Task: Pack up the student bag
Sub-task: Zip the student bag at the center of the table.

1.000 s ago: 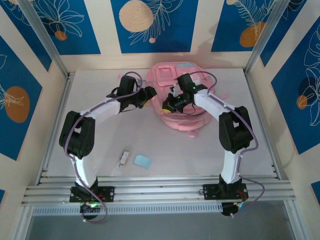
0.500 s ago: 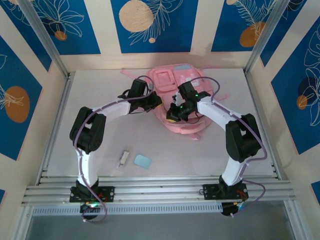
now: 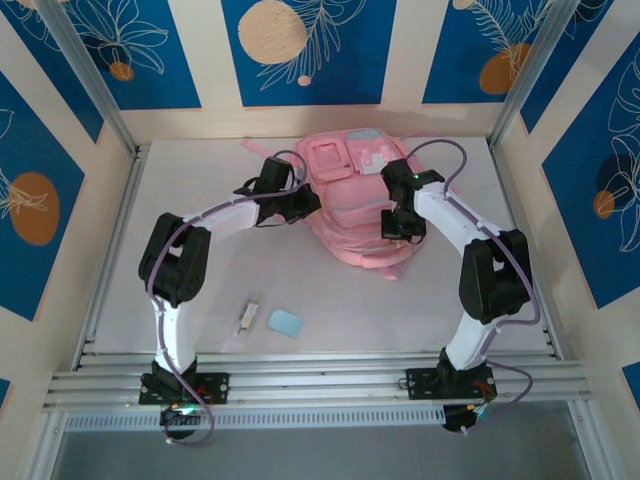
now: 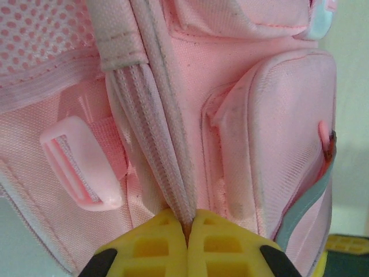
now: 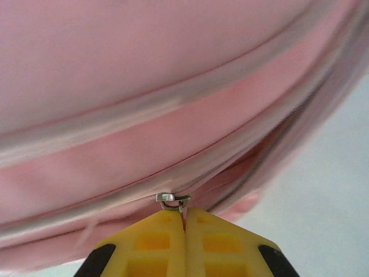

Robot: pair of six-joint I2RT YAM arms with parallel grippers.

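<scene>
Left gripper [image 4: 187, 224] is clenched on a ribbed zipper band [image 4: 164, 161] at the side of the student bag [image 3: 352, 228], its yellow fingers pressed together just beside a pink plastic buckle [image 4: 81, 173]. Right gripper [image 5: 185, 214] is pinched tight on the small metal zipper pull [image 5: 172, 198] on the bag's opposite side. Pockets up, the bag lies at the far middle of the table [image 3: 330, 295], between both arms. A pale blue card [image 3: 285, 322] and a small white item [image 3: 247, 318] lie well apart from it, nearer the arm bases.
</scene>
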